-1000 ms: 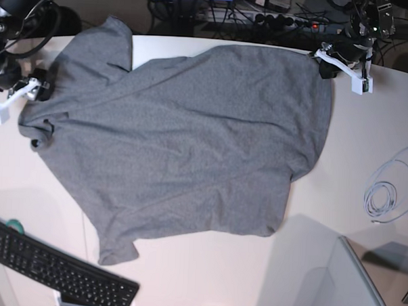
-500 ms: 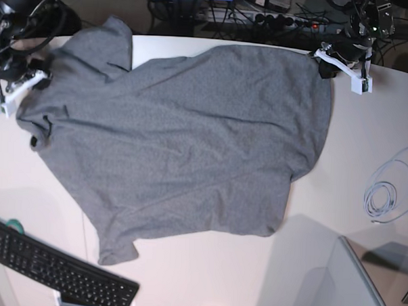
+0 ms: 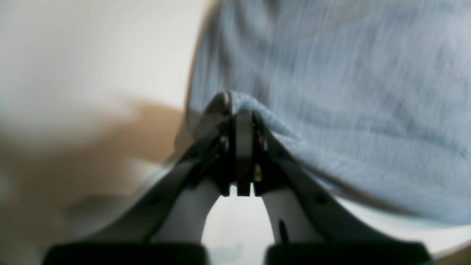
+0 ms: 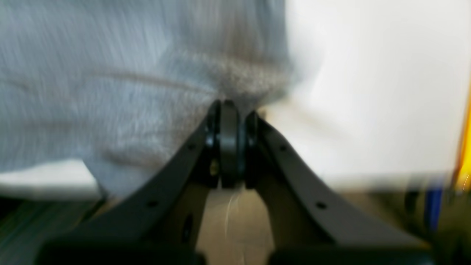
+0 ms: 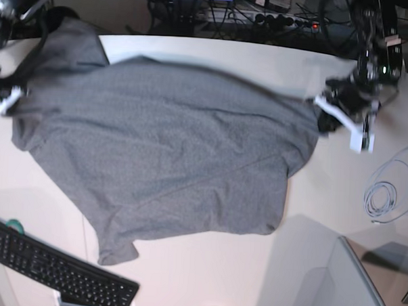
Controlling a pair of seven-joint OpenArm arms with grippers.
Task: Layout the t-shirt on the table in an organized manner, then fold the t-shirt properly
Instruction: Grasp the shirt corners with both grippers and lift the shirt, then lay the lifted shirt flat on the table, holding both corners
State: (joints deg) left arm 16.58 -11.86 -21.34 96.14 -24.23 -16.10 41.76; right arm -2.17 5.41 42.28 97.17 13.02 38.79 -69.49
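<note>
Jaws of both grippers pinch one t-shirt [image 5: 170, 151].

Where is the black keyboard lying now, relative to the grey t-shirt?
In the base view the keyboard lies at the lower left corner of the table, just below and left of the t-shirt and its lowest sleeve.

left gripper [image 3: 243, 110]: black fingers, black pads, screws | right gripper [image 4: 230, 106]: dark fingers, screw holes

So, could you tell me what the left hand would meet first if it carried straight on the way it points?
The t-shirt: the left hand is already shut on its edge, with more grey cloth directly ahead.
</note>
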